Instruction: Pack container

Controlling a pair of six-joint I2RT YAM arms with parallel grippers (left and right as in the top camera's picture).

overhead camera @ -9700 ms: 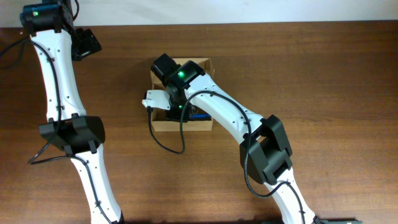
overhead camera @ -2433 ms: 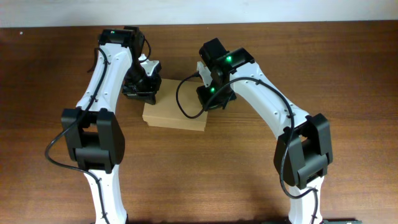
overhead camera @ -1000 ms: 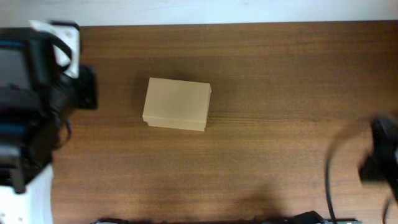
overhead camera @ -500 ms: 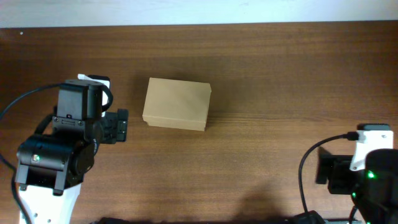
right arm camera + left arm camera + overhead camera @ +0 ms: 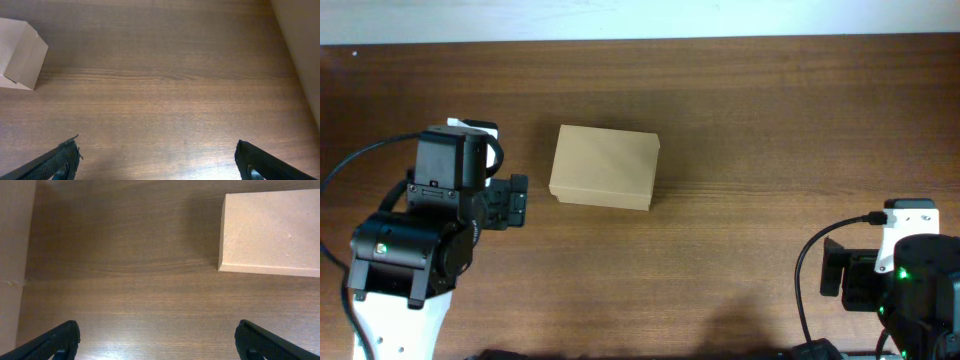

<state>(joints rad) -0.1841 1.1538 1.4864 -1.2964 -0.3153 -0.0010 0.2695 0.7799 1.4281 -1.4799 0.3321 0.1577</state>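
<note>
The container is a plain tan cardboard box lying mid-table with its flap lid closed, so its contents are hidden. My left gripper hovers just left of it, apart from it and open. In the left wrist view the container fills the top right, and the left gripper has only bare wood between its spread fingers. My right gripper sits far off at the table's front right, open. In the right wrist view the right gripper is empty and the container shows at the top left.
Brown wooden table all around the box. Its far edge meets a pale wall, seen as a pale strip along the top of the overhead view.
Both arms have pulled back from the box and risen to hover at the table's two sides, shifting only slightly in the last half second. The box has stayed put.
</note>
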